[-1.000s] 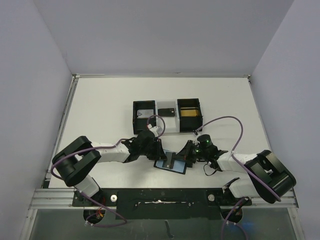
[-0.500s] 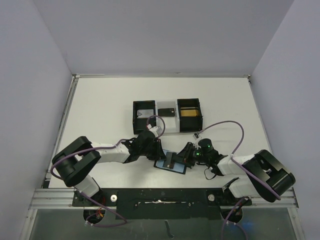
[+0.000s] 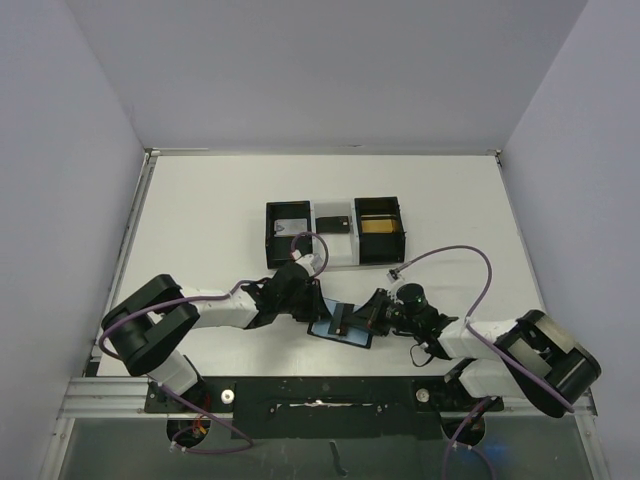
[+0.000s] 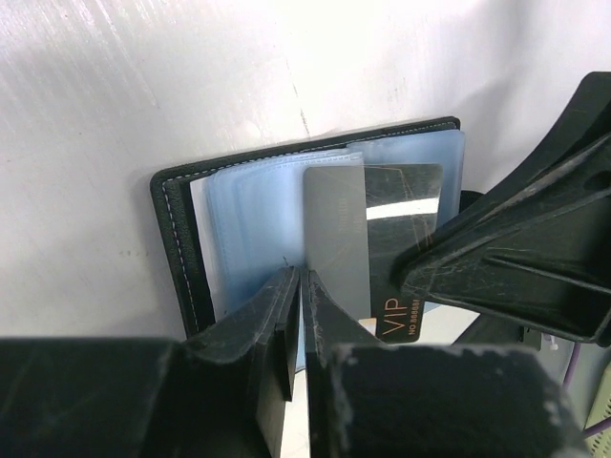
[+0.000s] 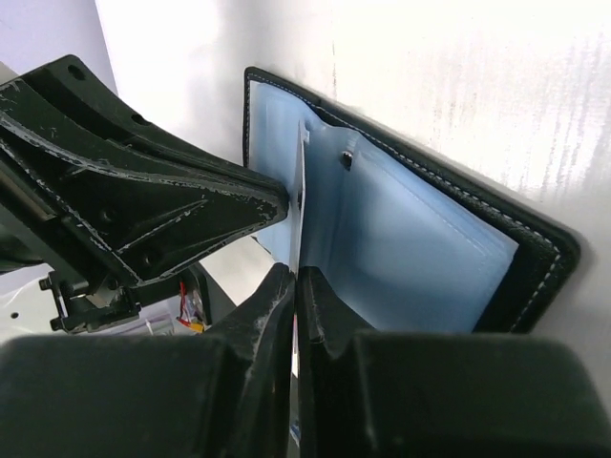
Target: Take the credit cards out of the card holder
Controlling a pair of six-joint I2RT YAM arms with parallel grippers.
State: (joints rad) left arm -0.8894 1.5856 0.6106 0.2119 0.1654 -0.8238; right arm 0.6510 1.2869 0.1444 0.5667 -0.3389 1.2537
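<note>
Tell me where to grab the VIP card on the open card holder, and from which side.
Take the VIP card by its lettered short end, which seems to poke past the blue pockets toward the left gripper. Come in low from that side: it is tilted up, and the right gripper crowds its long edge.

left end effector [image 3: 319, 306]: jaws pinched together, arm low | right end effector [image 3: 371, 317]: jaws closed, reaching left

White table [image 3: 200, 220] between pale lilac walls [image 3: 60, 150], metal rail [image 3: 110, 405] along near edge.
</note>
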